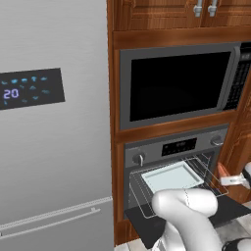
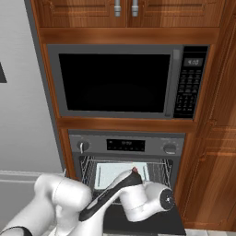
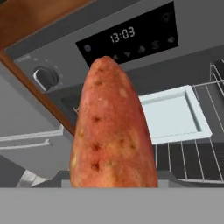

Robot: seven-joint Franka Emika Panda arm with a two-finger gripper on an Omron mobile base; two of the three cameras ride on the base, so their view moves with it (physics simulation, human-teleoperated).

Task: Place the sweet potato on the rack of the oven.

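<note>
Steel first: the fridge (image 1: 54,122) fills the left, a tall grey face with a small lit panel. Right of it, wood cabinets frame the microwave (image 2: 115,83), and under that sits the oven (image 2: 126,146), its dark door (image 1: 147,223) dropped flat toward me and its display reading 13:03 in the hand view. Out of the open mouth the rack (image 1: 208,171) is drawn forward, a thin wire grid with a pale tray (image 1: 171,176) lying on its left and middle part; bare wire shows to the right of the tray and along the near edge.

My arm reaches up from below, in front of the door. My gripper (image 1: 230,180) sits at the right near corner of the rack, and the sweet potato (image 3: 113,131) is in it. From the hand camera the tuber stands upright across the frame, long axis running up the image toward the oven display, tapered tip at the top, thick end at the bottom. My fingertips are hidden behind it, but since it stays put there I judge my jaws are pinching its thick end.

What matters next: the tray and open wire lie to the right of the tuber in the hand view. I judge I'm not yet over the grid's middle.
</note>
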